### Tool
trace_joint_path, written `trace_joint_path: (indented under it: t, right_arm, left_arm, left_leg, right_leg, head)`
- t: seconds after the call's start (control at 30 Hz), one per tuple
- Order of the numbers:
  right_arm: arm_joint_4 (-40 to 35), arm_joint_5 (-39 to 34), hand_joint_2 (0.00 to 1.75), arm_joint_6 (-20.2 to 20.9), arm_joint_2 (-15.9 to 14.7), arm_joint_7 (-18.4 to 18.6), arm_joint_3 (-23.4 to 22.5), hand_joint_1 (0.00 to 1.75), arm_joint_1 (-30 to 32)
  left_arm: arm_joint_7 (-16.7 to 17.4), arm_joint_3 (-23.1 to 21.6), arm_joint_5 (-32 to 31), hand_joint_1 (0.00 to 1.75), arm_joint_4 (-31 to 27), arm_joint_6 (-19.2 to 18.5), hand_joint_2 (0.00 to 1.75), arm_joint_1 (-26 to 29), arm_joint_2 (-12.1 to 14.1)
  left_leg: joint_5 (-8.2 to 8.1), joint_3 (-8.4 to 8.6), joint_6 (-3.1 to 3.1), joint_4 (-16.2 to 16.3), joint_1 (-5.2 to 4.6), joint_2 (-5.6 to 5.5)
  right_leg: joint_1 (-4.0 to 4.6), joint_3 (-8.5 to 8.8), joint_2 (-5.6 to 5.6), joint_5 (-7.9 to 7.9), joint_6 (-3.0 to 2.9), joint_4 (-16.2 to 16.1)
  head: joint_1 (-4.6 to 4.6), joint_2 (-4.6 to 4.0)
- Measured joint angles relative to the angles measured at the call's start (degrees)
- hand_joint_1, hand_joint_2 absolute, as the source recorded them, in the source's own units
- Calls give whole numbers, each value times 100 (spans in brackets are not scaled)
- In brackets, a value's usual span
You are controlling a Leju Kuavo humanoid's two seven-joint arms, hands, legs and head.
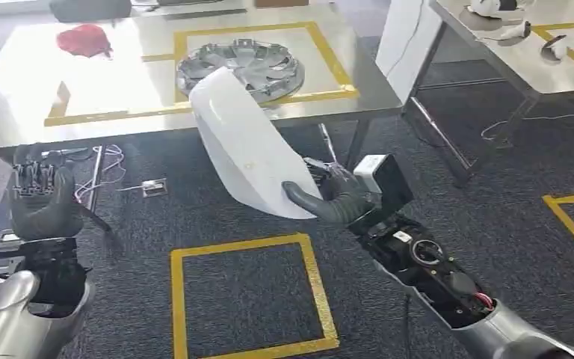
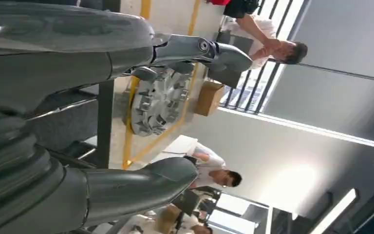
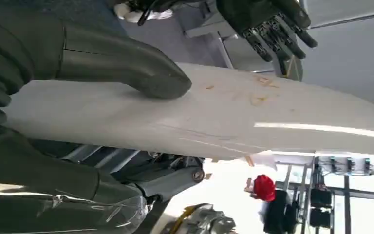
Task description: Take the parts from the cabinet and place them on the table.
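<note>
Right hand [image 1: 327, 196] pinches the lower edge of a white panel [image 1: 241, 142], thumb pressed on its face; panel tilts up over the carpet, its top overlapping the bench [image 1: 82, 97] edge beside the hubcap [image 1: 241, 69]; likely light, stiff, smooth and slippery, best gripped at the rim; left hand [image 1: 39, 191] raised, fingers apart, holding nothing.

White curved panel [image 1: 243, 146] with glossy, faintly scuffed surface, held tilted above the dark carpet at its near lower end, far end overlapping the table's near edge, silver hubcap [image 1: 241, 67] lying flat inside the yellow-taped square on the table [image 1: 82, 97]
</note>
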Motion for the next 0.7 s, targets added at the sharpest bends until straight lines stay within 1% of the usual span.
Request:
trace_joint_path:
  t: [0.03,0.07,0.1,0.13,0.17,0.2,0.23,0.27,0.3,0.33,0.37,0.4,0.47,0.5,0.53,0.57,0.6,0.63,0.67,0.7]
  right_arm:
    - [0,2,175,2,0,-2,2,175,1]
    - [0,2,175,2,0,-2,2,175,0]
    - [0,2,175,2,0,-2,2,175,-1]
    - [4,2,175,2,0,-2,2,175,-4]
    - [9,2,175,9,0,-2,4,175,-7]
    - [7,2,175,9,0,-4,2,175,-8]
    - [7,2,175,9,0,2,4,175,-2]
    - [-2,2,175,11,0,-2,4,175,12]
    - [-17,2,175,9,0,-2,4,175,12]
    - [-17,2,175,9,0,-2,4,175,16]
    - [-20,2,175,9,0,-4,4,175,11]
    - [-20,2,175,9,0,-7,4,175,5]
    - [-20,2,175,7,0,-4,4,175,37]
    - [-20,2,175,7,0,-2,6,175,62]
    - [-20,2,175,7,0,-2,9,175,80]
    - [-20,2,175,2,0,0,9,175,81]
    - [-20,2,175,-9,0,-2,9,175,74]
    - [-20,2,175,-18,0,-2,9,175,66]
    - [-20,2,175,-20,0,-2,9,175,63]
    - [-20,2,175,-30,0,-2,9,175,62]
  left_arm:
    - [0,0,0,0,2,0,175,2,2]
    - [-2,0,2,0,2,0,175,-1,2]
    - [-7,0,2,0,2,0,175,-3,7]
    - [-9,0,2,0,4,-2,175,-3,9]
    - [-9,0,4,0,9,-2,175,-12,11]
    - [-9,0,4,0,9,-7,175,-5,11]
    - [-15,0,9,0,7,-7,175,18,11]
    - [-15,-2,9,0,7,-9,175,28,11]
    - [-20,-2,11,0,4,-11,175,31,11]
    - [-24,-2,11,0,2,-11,175,29,13]
    - [-26,-2,11,0,2,-13,175,27,15]
    - [-33,-2,13,0,2,-18,175,30,15]
    - [-39,-2,20,0,2,-20,175,57,15]
    - [-39,-2,26,0,2,-20,175,85,15]
    - [-42,-2,30,0,2,-20,175,102,15]
    - [-46,-2,31,0,2,-20,175,113,15]
    - [-55,-2,33,0,2,-20,175,113,15]
    - [-63,-2,33,0,2,-20,175,110,15]
    - [-68,-2,33,0,2,-22,175,111,15]
    - [-74,-2,33,0,2,-26,175,113,13]
  left_leg:
    - [250,61,10,-296,0,1]
    - [600,235,20,-790,1,2]
    - [983,450,34,-1355,0,8]
    - [1221,575,71,-1782,-3,23]
    - [953,619,107,-1900,-43,24]
    - [955,619,168,-1852,-43,25]
    - [1060,608,193,-1858,-37,7]
    - [1003,650,227,-1865,-36,11]
    - [1005,724,249,-1869,-5,0]
    - [990,756,263,-1871,-5,-1]
    - [973,780,281,-1871,-4,-2]
    - [945,816,306,-1871,-4,-2]
    - [877,877,313,-1869,-6,-2]
    - [838,922,314,-1869,-7,-3]
    - [796,979,314,-1869,-9,-6]
    - [746,1052,312,-1869,-12,-12]
    - [699,1127,307,-1868,-17,-18]
    - [646,1216,299,-1869,-23,-23]
    - [596,1270,289,-1877,-24,-24]
    - [561,1301,260,-1862,-46,-27]
  right_leg:
    - [0,47,4,-40,7,9]
    - [0,109,4,-92,19,20]
    - [0,171,3,-148,38,29]
    - [4,186,-2,-199,68,36]
    - [32,184,13,-225,100,65]
    - [37,142,10,-239,125,58]
    - [34,180,8,-266,160,72]
    - [53,204,11,-291,194,93]
    - [36,216,5,-369,228,120]
    - [19,163,-5,-409,254,219]
    - [22,120,-6,-450,269,334]
    - [14,-52,-11,-564,289,707]
    - [11,-641,-11,-914,324,1717]
    - [10,-868,-12,-1033,339,2034]
    - [11,-959,-12,-1001,321,2076]
    - [12,-923,-12,-799,300,1851]
    - [17,-792,-11,-497,263,1443]
    - [29,-597,-9,-108,205,887]
    - [57,-443,-4,266,142,393]
    - [95,-424,0,220,111,219]
  head:
    - [-22,0]
    - [-44,0]
    - [-59,0]
    - [-87,0]
    - [-133,0]
    - [-140,0]
    - [-86,0]
    - [-72,0]
    - [-63,0]
    - [-42,0]
    - [-39,0]
    - [15,0]
    - [77,0]
    - [103,0]
    - [120,0]
    - [138,0]
    - [157,0]
    - [184,0]
    - [210,0]
    - [178,0]
